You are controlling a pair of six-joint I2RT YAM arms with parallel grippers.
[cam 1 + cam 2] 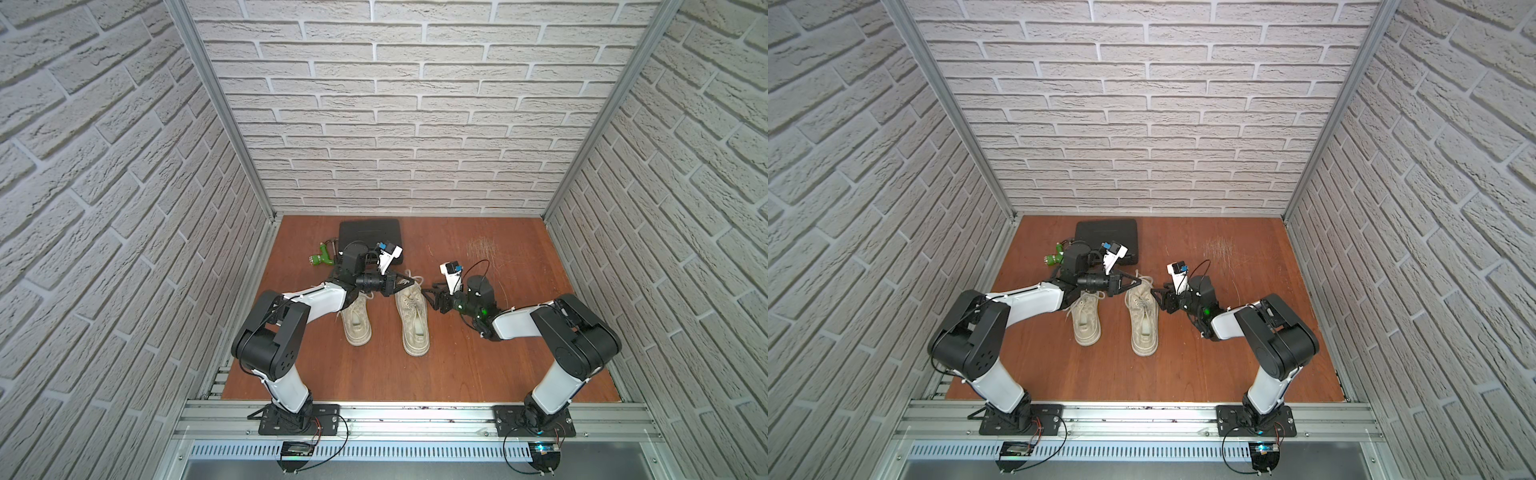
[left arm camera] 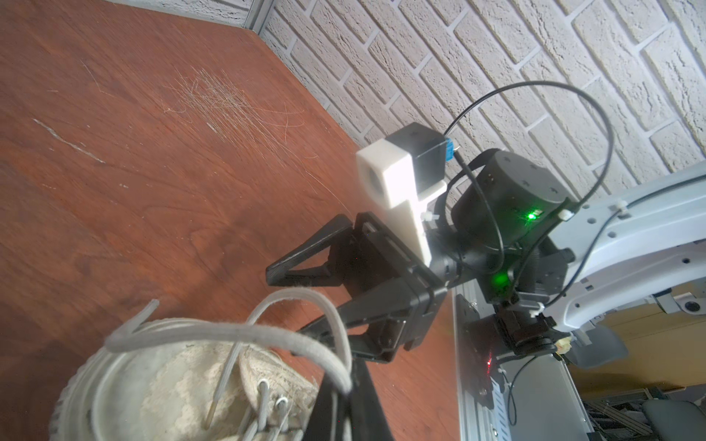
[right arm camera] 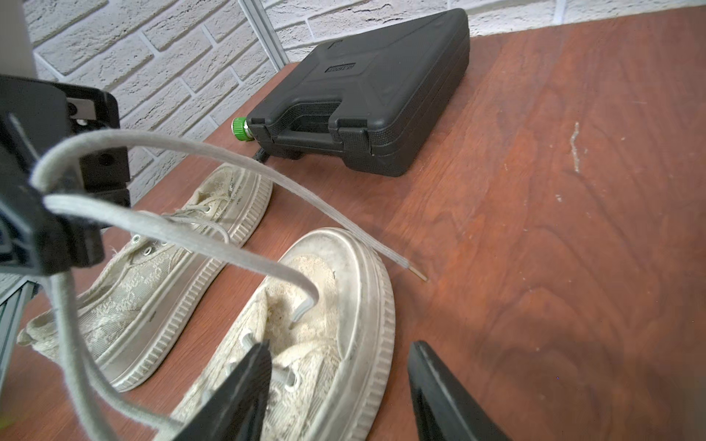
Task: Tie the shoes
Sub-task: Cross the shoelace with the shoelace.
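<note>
In both top views, two worn off-white sneakers lie side by side on the wooden table [image 1: 478, 365], toes pointing away from the arm bases. The left gripper [image 1: 412, 283] reaches across the left-hand sneaker [image 1: 356, 322] and hangs above the toe of the right-hand sneaker [image 1: 413, 328], its jaws closed. The right gripper [image 1: 427, 296] sits just beside it at that sneaker's outer edge, jaws apart. Behind the left gripper lie a black plastic case [image 1: 370, 232] and a green tool [image 1: 322, 260].

In the left wrist view, the right-hand sneaker's rubber toe sits below the left gripper. A cream lace [image 2: 229, 333] arches up from the toe toward the gripper. Facing it, the right gripper [image 2: 286, 301] stands open with nothing gripped.

In the right wrist view, the right gripper's two black fingers [image 3: 237, 397] are spread wide. One is over the right-hand sneaker's eyelets and the other over bare table. Ahead of them, the left gripper [image 3: 46, 206] pinches the lace. One strand curves down onto the toe, and another runs past the toe cap to end in the air. The left-hand sneaker lies beyond, and the case is farther off.
</note>
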